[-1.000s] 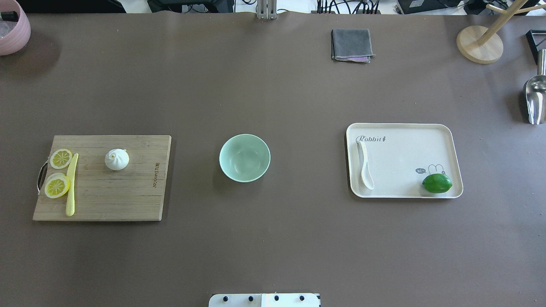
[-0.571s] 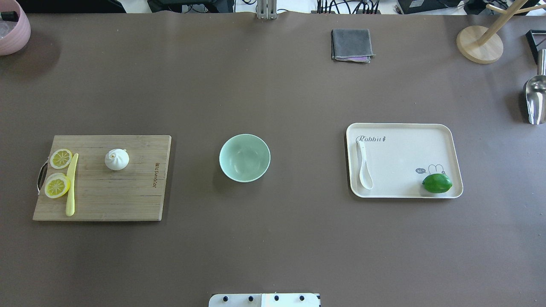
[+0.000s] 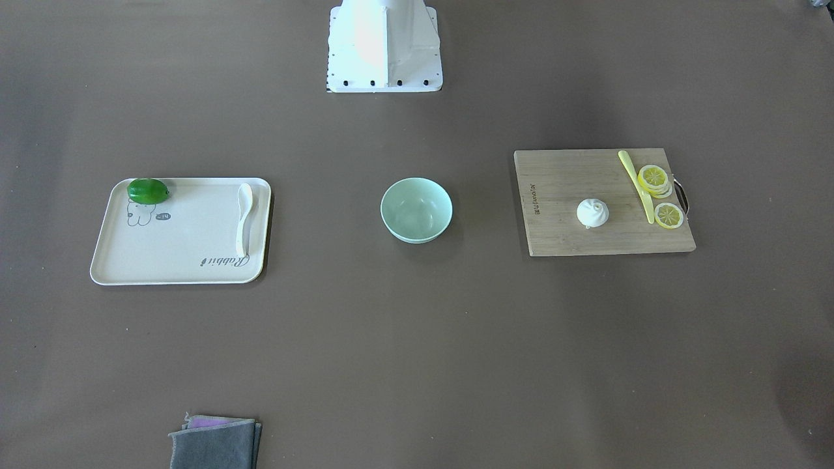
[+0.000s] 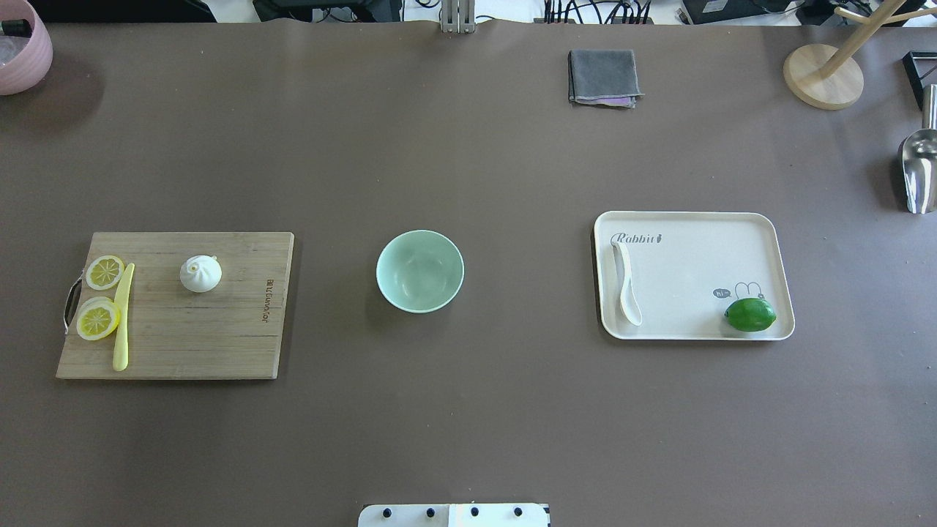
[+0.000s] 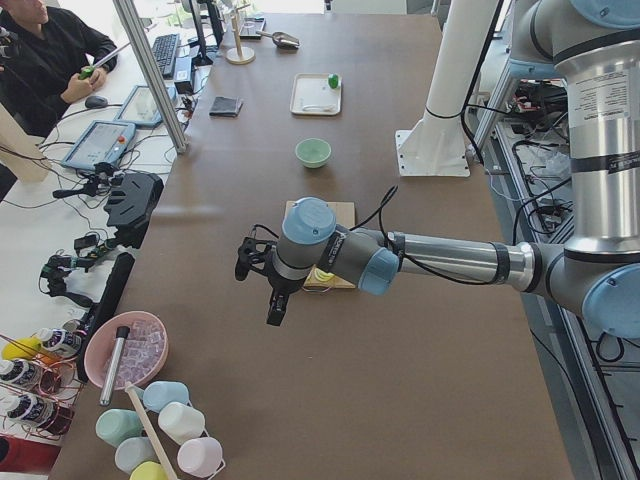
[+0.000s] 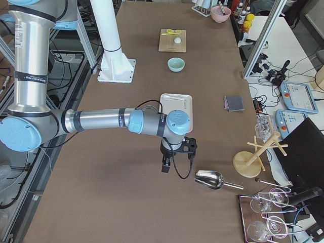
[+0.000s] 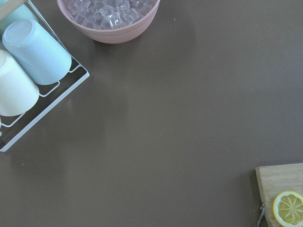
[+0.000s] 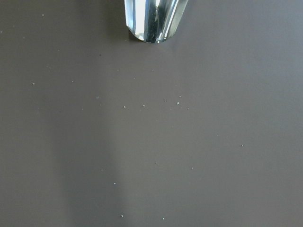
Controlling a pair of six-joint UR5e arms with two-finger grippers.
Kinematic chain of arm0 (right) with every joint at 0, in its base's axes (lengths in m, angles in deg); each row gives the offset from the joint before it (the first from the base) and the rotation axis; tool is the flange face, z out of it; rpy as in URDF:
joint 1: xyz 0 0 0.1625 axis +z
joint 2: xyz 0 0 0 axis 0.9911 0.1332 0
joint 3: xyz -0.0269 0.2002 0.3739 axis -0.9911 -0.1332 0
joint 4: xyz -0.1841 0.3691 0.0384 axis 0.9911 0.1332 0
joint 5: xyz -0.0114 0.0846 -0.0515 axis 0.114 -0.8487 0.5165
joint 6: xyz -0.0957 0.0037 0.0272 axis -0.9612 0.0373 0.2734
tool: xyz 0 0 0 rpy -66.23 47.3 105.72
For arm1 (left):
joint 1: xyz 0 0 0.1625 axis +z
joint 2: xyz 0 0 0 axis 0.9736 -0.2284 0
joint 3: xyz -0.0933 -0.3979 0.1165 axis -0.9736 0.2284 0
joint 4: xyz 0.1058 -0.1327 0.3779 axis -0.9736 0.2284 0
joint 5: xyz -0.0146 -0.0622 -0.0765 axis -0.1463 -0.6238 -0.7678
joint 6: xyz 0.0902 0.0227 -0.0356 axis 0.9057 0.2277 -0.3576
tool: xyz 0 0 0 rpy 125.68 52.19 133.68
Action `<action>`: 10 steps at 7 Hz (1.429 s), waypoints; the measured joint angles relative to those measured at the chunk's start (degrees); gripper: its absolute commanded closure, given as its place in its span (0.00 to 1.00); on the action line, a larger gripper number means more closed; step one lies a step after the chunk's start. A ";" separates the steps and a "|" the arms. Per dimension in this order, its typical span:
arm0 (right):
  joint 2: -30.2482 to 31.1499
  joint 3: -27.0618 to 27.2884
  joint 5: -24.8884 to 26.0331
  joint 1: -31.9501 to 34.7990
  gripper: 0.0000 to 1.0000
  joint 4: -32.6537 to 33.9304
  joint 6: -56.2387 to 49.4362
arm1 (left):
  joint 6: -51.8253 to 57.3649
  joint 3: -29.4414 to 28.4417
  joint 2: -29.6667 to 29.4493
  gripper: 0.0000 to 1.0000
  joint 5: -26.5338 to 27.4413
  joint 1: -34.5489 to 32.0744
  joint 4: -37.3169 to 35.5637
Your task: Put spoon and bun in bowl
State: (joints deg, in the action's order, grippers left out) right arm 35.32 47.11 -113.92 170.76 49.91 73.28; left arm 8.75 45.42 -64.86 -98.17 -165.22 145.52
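Observation:
The white spoon (image 4: 626, 285) lies along the left edge of the cream tray (image 4: 732, 219); it also shows in the front-facing view (image 3: 244, 218). The white pleated bun (image 4: 200, 274) sits on the wooden cutting board (image 4: 212, 344). The mint-green bowl (image 4: 420, 271) stands empty at the table's middle. My left gripper (image 5: 272, 303) hovers beyond the board's outer end, and my right gripper (image 6: 169, 162) hovers between the tray and a metal scoop. Both show only in the side views, so I cannot tell whether they are open or shut.
Lemon slices (image 4: 99, 319) and a yellow knife (image 4: 122, 318) lie on the board. A lime (image 4: 749, 314) sits on the tray. A grey cloth (image 4: 602, 77), wooden stand (image 4: 822, 76), metal scoop (image 4: 919, 172) and pink ice bowl (image 4: 22, 51) line the table's far side and ends.

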 measured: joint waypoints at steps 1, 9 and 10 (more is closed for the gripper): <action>-0.01 0.01 0.00 0.00 0.00 0.00 0.00 | 0.00 -0.02 0.02 0.02 -0.08 0.00 0.02; -5.65 -0.55 0.69 -3.17 0.00 -5.49 0.87 | -1.06 -0.17 -0.39 0.02 -0.45 0.02 1.56; -7.98 -1.11 1.50 -5.37 0.00 -6.41 1.64 | -0.99 -0.14 -0.29 0.02 -0.61 0.06 3.75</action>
State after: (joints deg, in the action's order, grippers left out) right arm 27.34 45.99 -112.42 165.40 43.50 74.92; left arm 7.77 45.28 -65.15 -98.78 -165.16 149.27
